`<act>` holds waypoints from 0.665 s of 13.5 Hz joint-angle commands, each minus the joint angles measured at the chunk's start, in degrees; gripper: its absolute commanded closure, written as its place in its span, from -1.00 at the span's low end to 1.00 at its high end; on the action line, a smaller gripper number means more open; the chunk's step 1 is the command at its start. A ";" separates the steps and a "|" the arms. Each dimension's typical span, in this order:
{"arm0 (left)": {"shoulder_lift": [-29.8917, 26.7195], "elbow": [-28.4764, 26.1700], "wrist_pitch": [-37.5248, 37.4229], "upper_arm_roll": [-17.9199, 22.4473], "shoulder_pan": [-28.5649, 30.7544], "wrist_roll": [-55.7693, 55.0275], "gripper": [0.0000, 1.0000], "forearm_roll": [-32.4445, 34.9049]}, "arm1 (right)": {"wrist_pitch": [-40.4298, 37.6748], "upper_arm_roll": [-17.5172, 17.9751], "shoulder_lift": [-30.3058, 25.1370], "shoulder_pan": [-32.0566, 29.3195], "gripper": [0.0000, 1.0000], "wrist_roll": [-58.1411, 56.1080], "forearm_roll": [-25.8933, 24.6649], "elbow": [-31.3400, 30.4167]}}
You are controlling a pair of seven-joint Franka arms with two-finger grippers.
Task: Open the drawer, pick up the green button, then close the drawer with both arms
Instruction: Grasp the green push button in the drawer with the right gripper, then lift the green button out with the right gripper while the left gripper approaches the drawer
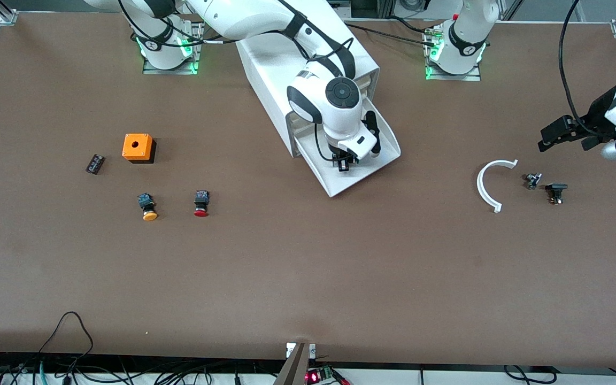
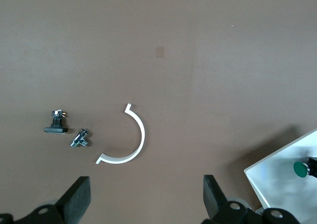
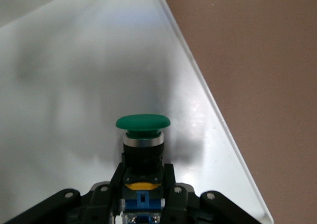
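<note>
The drawer, a wide white tray, stands pulled out from the bottom of the white cabinet. My right gripper reaches down into it. In the right wrist view the right gripper is shut on the black body of the button, whose green cap points away from the fingers just above the tray floor. My left gripper hangs open over the table toward the left arm's end, holding nothing. The left wrist view shows the left gripper open, and one corner of the drawer with the button's green cap.
A white arc-shaped piece, a small metal part and a black part lie below the left gripper. Toward the right arm's end sit an orange box, an orange-capped button, a red-capped button and a small black block.
</note>
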 commanded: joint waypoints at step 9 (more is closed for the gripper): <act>6.52 -3.36 11.94 -3.41 -3.20 -3.08 -1.00 -1.18 | -2.36 -8.90 -15.85 -7.14 0.64 26.06 -0.80 -6.94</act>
